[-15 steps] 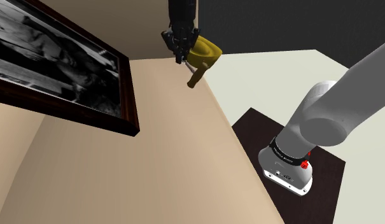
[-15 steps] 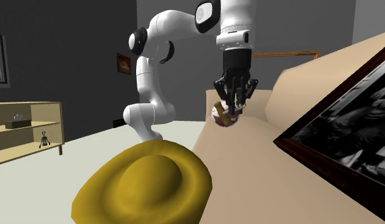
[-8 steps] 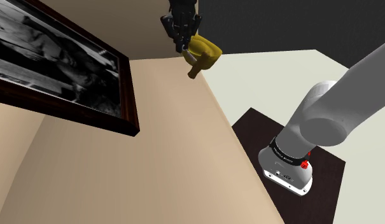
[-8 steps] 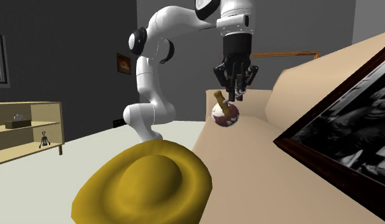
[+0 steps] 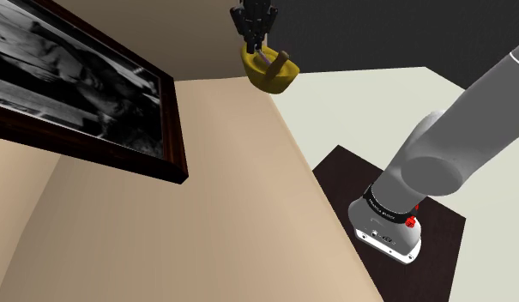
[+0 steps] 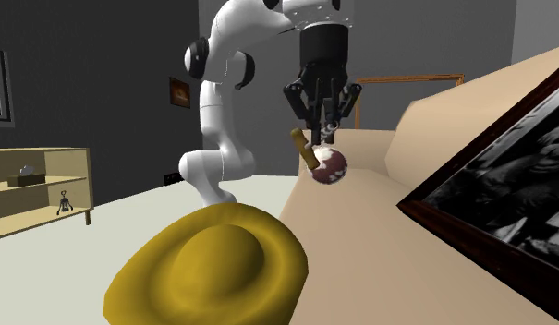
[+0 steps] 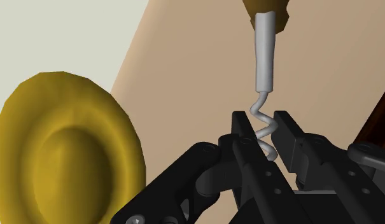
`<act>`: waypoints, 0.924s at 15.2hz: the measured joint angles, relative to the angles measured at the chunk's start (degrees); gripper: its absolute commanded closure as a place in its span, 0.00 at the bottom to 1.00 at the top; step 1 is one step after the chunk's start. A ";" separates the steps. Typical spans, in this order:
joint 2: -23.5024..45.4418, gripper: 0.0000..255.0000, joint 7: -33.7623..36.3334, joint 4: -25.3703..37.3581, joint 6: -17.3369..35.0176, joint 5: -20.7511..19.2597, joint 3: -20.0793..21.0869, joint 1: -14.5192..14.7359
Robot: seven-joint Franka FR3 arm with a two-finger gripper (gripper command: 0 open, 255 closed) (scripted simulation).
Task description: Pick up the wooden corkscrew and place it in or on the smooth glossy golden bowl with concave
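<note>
While claw (image 7: pixel 261 125) pinches corkscrew (image 7: pixel 265 57) by its spiral, rest hangs beyond claw tips, clear of golden bowl (image 7: pixel 63 149).

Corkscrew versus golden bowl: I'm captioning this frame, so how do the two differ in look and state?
The corkscrew is slim, a grey shaft with a brown handle; the bowl is broad, round and glossy gold. The corkscrew hangs clasped by its spiral in the gripper; the bowl sits untouched, apart from it.
</note>
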 measured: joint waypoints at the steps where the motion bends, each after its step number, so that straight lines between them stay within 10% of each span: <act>1: 0.76 1.00 -1.43 0.53 0.07 -0.35 -0.86 -0.65; 14: 17.51 1.00 -16.37 20.52 -4.39 -2.33 -8.82 -8.12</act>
